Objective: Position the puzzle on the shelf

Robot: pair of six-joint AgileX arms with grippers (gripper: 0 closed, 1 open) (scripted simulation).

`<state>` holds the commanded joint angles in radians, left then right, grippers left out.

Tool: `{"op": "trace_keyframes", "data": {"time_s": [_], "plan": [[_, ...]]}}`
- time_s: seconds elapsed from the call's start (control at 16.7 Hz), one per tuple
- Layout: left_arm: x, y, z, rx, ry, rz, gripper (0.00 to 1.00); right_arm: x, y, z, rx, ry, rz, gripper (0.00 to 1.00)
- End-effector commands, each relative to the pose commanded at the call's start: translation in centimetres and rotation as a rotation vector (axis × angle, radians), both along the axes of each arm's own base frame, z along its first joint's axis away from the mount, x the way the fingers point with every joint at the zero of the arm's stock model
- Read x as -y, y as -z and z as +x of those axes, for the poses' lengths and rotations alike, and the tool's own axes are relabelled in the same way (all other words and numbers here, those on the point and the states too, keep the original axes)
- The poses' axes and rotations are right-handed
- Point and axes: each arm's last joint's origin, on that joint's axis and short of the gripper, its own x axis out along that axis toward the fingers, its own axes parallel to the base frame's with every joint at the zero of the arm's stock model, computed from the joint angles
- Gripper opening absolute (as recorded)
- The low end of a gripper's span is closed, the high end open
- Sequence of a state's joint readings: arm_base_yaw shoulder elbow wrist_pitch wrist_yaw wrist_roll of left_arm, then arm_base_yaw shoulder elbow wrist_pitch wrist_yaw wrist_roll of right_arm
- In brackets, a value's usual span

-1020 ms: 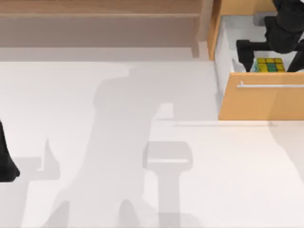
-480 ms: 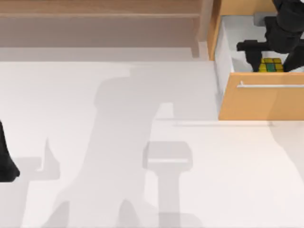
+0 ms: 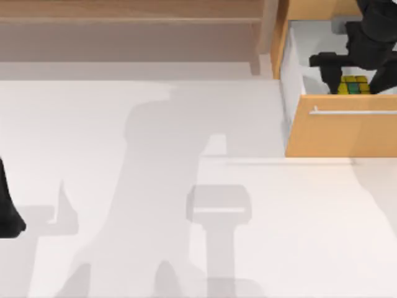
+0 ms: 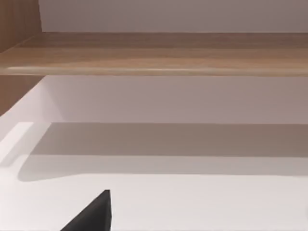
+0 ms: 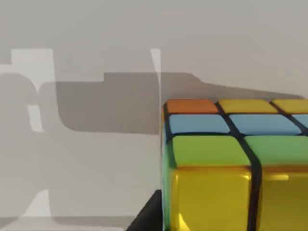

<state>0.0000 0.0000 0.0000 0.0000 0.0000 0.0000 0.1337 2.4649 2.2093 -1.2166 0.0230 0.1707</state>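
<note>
Showing yellow, green, blue and orange squares split by black lines, the puzzle (image 5: 226, 168) sits inside the open drawer (image 3: 341, 127) of the orange-tan cabinet at the bench's (image 3: 186, 217) far right. The right tool (image 3: 355, 77) hangs over the puzzle; whether it grips cannot be told. The left arm (image 3: 7, 205) rests at the bench's left edge. Farther back runs the light-brown shelf (image 3: 130, 15).

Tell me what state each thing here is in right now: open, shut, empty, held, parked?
Drawer: pulled open, puzzle inside.
Puzzle: lying in the drawer, not on the shelf; right tool down over it, grip unclear.
Shelf: nothing on its board.
Left tool: parked at the table's left edge.
</note>
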Motion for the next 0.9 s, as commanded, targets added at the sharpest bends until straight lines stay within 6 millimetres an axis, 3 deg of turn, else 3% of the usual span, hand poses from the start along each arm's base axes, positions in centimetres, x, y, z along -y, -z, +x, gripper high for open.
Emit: {"op": "trace_keyframes", "data": {"time_s": [0.6,0.72,0.9], "plan": [[0.0,0.0,0.0,0.000,0.000,0.000,1.00,-0.2,-0.8,-0.6,-0.011,0.001,-0.016,0.00],[0.0,0.0,0.0,0.000,0.000,0.000,1.00,-0.6,-3.0,-1.5,0.007,0.002,-0.040,0.00],[0.0,0.0,0.0,0.000,0.000,0.000,1.00,-2.5,-7.9,-3.3,0.103,-0.018,-0.058,0.00]]}}
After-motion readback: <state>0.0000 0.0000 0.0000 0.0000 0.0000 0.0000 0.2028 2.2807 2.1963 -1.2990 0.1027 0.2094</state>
